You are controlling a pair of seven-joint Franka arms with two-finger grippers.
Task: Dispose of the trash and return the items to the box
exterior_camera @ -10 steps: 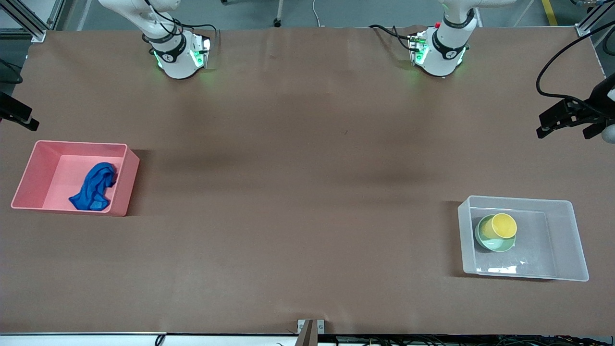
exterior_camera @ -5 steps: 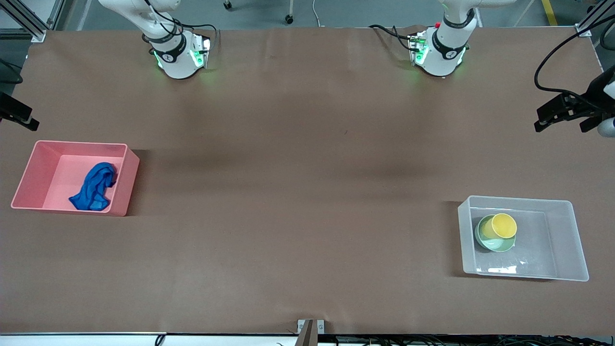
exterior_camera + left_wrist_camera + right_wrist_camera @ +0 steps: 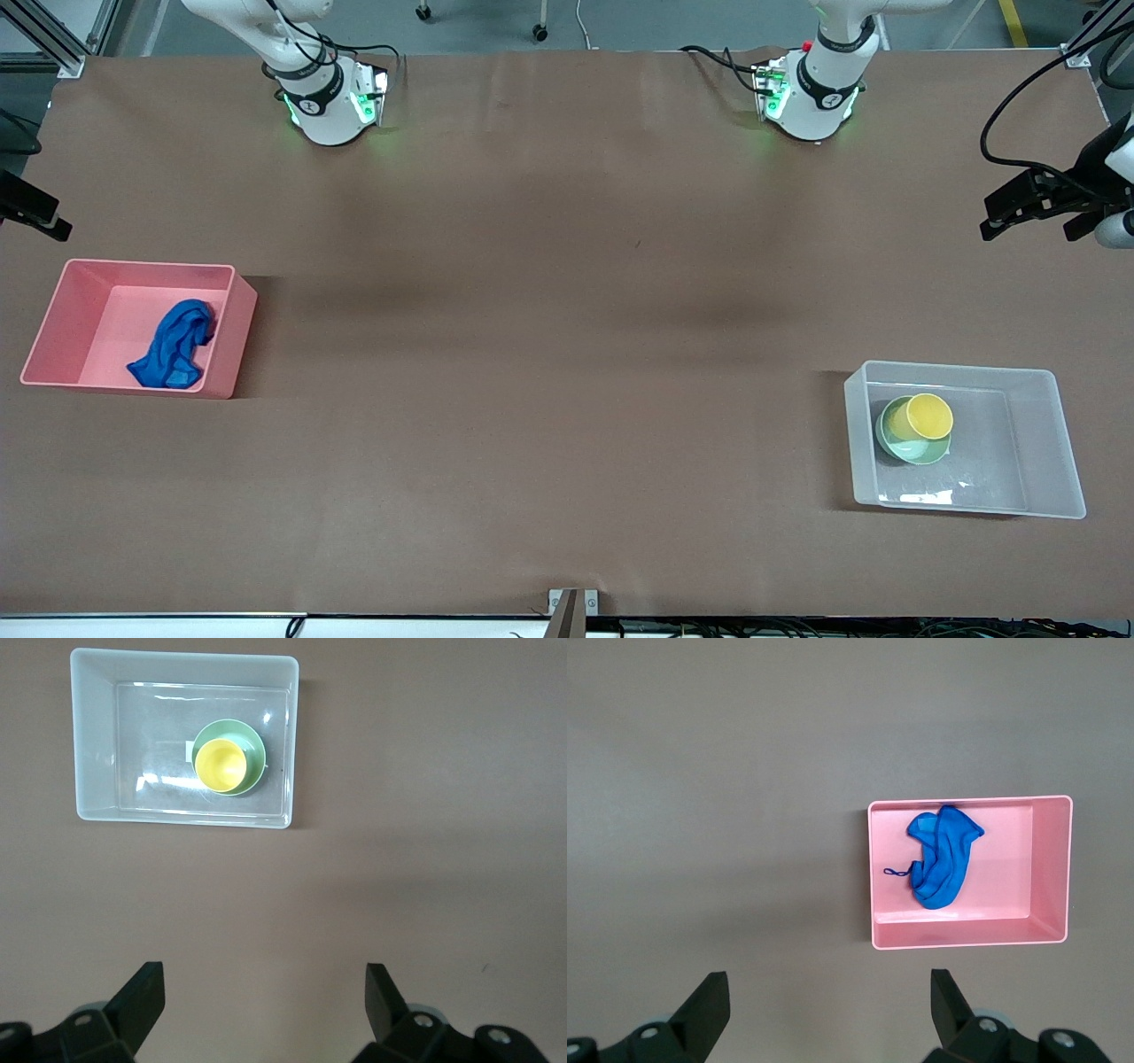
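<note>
The trash, a bright blue cloth (image 3: 173, 346) (image 3: 939, 859), lies crumpled inside the pink bin (image 3: 53, 310) (image 3: 1050, 868) at the right arm's end of the table. At the left arm's end stands the clear box (image 3: 966, 368) (image 3: 89, 735). In it sits the mint-green bowl (image 3: 917, 452) (image 3: 252, 740) with the yellow cup (image 3: 928, 415) (image 3: 221, 764) resting in it. My left gripper (image 3: 1028, 221) (image 3: 266, 979) hangs open and empty high over bare table at that end. My right gripper (image 3: 35, 213) (image 3: 828, 983) hangs open and empty over bare table beside the pink bin.
Brown paper covers the whole table (image 3: 567, 354). The two arm bases (image 3: 328, 97) (image 3: 811, 89) stand along its edge farthest from the front camera. A small metal bracket (image 3: 573, 602) sits at the edge nearest that camera.
My left gripper has shifted slightly toward the edge where the arm bases stand. The bins and their contents have not moved.
</note>
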